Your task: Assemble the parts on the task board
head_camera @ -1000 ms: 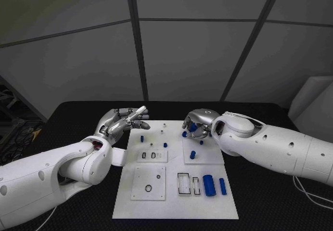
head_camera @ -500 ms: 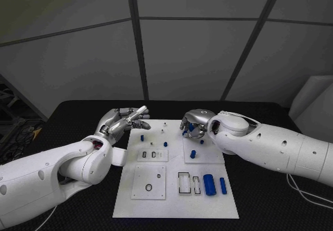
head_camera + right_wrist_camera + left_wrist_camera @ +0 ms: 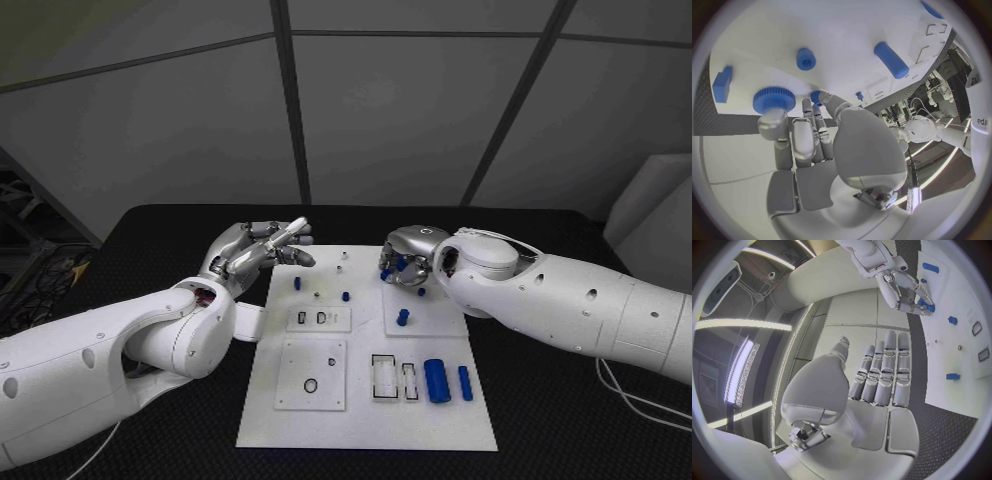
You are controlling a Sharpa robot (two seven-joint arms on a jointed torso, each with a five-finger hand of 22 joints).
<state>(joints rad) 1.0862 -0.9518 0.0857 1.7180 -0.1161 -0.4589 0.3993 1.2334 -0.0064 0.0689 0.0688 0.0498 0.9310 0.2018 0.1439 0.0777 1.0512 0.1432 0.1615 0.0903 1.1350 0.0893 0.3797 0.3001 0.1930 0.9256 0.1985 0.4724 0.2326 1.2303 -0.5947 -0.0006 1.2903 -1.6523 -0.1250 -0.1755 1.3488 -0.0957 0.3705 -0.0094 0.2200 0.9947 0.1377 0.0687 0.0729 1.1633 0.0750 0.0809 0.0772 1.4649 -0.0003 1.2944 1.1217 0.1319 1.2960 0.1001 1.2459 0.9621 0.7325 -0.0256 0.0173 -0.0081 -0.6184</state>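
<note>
The white task board [image 3: 368, 420] lies mid-table with small blue parts on it: pegs [image 3: 296, 284] [image 3: 346, 297] [image 3: 402, 319] and two cylinders [image 3: 434, 382] [image 3: 463, 384]. My right hand [image 3: 408, 255] hovers low over the board's far right part. Its fingers curl onto a blue gear [image 3: 774, 100], with a smaller blue piece [image 3: 815, 96] by the thumb. The left wrist view shows that hand [image 3: 904, 287] with blue between its fingers. My left hand [image 3: 260, 250] is raised beside the board's far left corner, fingers extended [image 3: 886, 365], holding nothing.
The board carries raised white plates with slots and holes [image 3: 310, 378] [image 3: 315, 321] and a framed slot [image 3: 382, 380]. The black table [image 3: 577, 440] surrounds it. In the right wrist view a blue cylinder [image 3: 892, 59], a round peg [image 3: 806, 58] and a blue block [image 3: 721, 83] sit near the hand.
My right hand has edged slightly toward the board's far edge, still curled over the blue part. The left hand stays in the same raised pose.
</note>
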